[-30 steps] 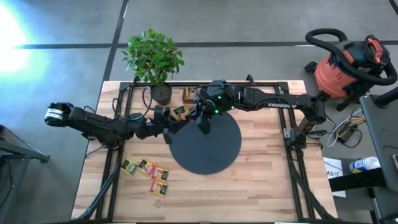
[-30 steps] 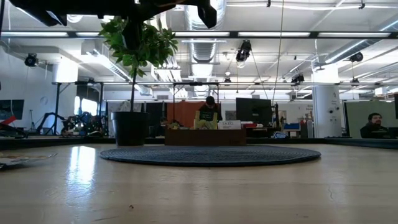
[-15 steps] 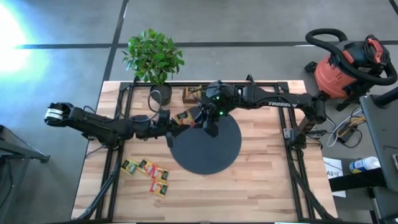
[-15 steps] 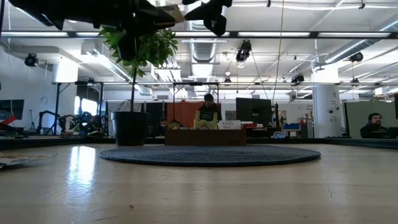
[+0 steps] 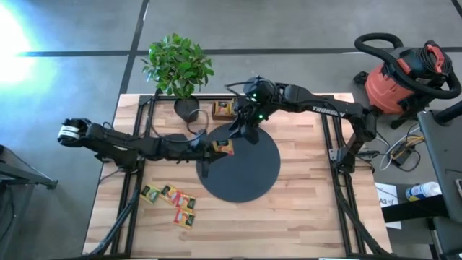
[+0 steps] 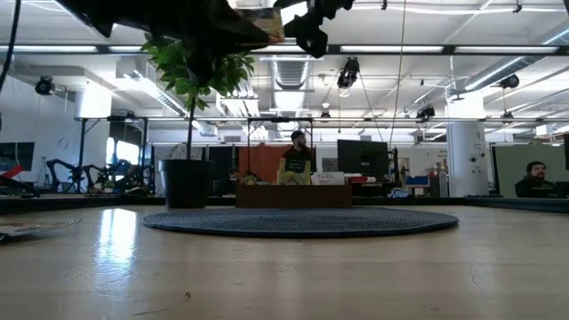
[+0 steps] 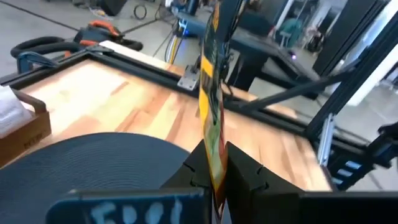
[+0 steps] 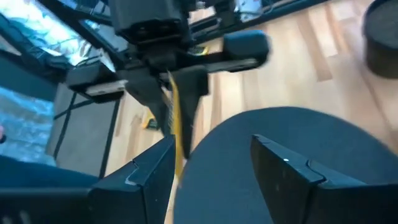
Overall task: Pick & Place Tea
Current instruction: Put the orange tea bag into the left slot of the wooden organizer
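Sachet (image 5: 223,147): flat square paper, orange-red and yellow, pinched edge-on between the pressed-together fingers of the left gripper (image 5: 214,148), above the black disc (image 5: 242,170) at its ten o'clock rim. Thin and upright in the left wrist view (image 7: 211,118).
Right gripper (image 5: 243,130): fingers part open, nothing gripped between them, over the disc's twelve o'clock edge, just beside the held sachet; dark angular fingers (image 8: 283,171).
Disc: round, matte, finely ribbed weave, low and flat on the pale wood-plank table (image 5: 303,209).
Loose sachets (image 5: 172,200): small flat squares, green, yellow and orange-red, clustered at the disc's eight o'clock.
Wooden tray (image 5: 222,110): brown, boxy, at twelve o'clock.
Potted plant (image 5: 179,68): leafy green, dark round pot, at eleven o'clock.
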### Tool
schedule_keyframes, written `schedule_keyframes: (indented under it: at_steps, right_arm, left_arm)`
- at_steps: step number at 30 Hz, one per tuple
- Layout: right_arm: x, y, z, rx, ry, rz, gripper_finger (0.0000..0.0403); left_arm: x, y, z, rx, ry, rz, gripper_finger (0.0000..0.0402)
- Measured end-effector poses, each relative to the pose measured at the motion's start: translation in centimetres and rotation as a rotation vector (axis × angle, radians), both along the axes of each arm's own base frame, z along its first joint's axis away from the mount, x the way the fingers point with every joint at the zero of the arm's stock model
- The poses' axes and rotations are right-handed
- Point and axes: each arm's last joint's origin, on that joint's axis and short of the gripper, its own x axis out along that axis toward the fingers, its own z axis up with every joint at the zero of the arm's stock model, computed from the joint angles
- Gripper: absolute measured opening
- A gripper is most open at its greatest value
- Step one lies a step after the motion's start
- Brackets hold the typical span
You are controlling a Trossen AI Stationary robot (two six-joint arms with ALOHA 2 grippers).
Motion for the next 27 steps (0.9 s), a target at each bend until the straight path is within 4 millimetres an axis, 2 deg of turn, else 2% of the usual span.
schedule_keyframes:
  at_steps: [9, 18, 23, 27]
  right_arm:
    - [-0.2, 0.9, -0.4, 0.053, 0.048, 0.056, 0.0199]
    - [-0.7, 1.4, -1.0, 0.038, 0.117, 0.096, 0.0195]
    - [-0.7, 1.5, -1.0, 0.016, 0.108, 0.116, 0.0163]
    - [-0.7, 1.5, -1.0, -0.003, 0.101, 0.127, 0.0118]
  left_arm:
    - [3.1, 0.6, 0.1, 0.039, 0.034, -0.021, 0.0]
    - [3.7, 1.3, 0.4, 0.05, 0.031, -0.027, 0.0]
    - [4.0, 1.4, -0.1, 0.044, 0.048, -0.035, 0.0]
    - [4.5, 1.4, 0.2, 0.044, 0.038, -0.034, 0.0]
